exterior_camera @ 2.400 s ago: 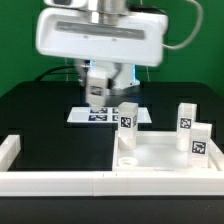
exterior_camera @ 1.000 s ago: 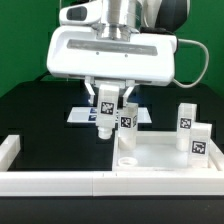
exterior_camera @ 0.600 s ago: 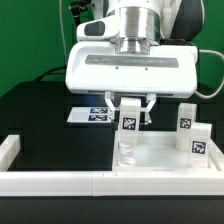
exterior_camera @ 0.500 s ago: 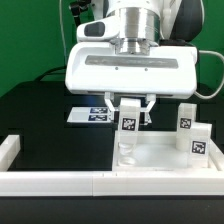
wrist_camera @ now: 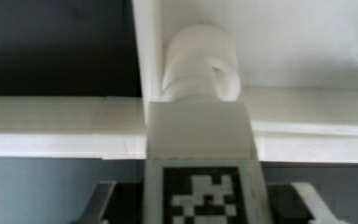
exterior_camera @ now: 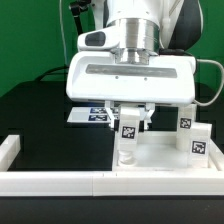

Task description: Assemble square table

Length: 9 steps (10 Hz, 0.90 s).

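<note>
The jaws (exterior_camera: pixel 129 118) pinch a tagged leg (exterior_camera: pixel 128 130) upright over the panel's (exterior_camera: pixel 160 155) corner socket (wrist_camera: pixel 197 62) on the exterior view's left; whether it touches the socket is unclear. Two more legs (exterior_camera: pixel 186 119) (exterior_camera: pixel 200 140) stand at the panel's far side. The marker board (exterior_camera: pixel 92 114) lies behind on the tabletop (exterior_camera: pixel 40 110).

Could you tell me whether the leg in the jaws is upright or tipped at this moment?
Upright. In the exterior view the leg hangs vertically between the jaws, tag facing the camera, over the panel. Whether it sits in a socket, cannot tell.

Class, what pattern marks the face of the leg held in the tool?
A black-and-white square tag on the white leg, clearest in the wrist view.
</note>
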Tool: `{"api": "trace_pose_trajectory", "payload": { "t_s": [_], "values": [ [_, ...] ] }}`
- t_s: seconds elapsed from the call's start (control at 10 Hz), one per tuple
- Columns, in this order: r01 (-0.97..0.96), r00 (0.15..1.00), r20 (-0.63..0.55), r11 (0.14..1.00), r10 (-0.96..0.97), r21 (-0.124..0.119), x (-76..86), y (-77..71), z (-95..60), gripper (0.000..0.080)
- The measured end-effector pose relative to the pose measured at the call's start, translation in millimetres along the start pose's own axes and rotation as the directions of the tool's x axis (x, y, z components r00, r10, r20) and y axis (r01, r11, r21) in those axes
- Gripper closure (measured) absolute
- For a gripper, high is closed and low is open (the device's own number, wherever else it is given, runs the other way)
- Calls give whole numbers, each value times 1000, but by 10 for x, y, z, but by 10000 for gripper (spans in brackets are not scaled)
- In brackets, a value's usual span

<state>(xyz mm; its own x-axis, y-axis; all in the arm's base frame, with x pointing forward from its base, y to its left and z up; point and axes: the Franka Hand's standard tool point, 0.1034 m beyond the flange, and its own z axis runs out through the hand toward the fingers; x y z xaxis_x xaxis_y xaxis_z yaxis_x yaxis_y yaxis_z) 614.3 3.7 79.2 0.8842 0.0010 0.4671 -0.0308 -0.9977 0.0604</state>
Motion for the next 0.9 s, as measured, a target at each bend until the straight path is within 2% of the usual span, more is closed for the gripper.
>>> {"api": "trace_pose_trajectory", "payload": {
  "t_s": [0.6,0.7,0.8,0.9],
  "values": [
    [11,1000,-7,1000,-11,-9,-68,-4,136,515],
    [12,1000,-7,1000,-12,-9,-68,-6,135,438],
    [13,1000,-6,1000,-14,-9,-69,-6,136,438],
    [15,1000,-6,1000,-15,-9,-69,-6,136,302]
  ]
}}
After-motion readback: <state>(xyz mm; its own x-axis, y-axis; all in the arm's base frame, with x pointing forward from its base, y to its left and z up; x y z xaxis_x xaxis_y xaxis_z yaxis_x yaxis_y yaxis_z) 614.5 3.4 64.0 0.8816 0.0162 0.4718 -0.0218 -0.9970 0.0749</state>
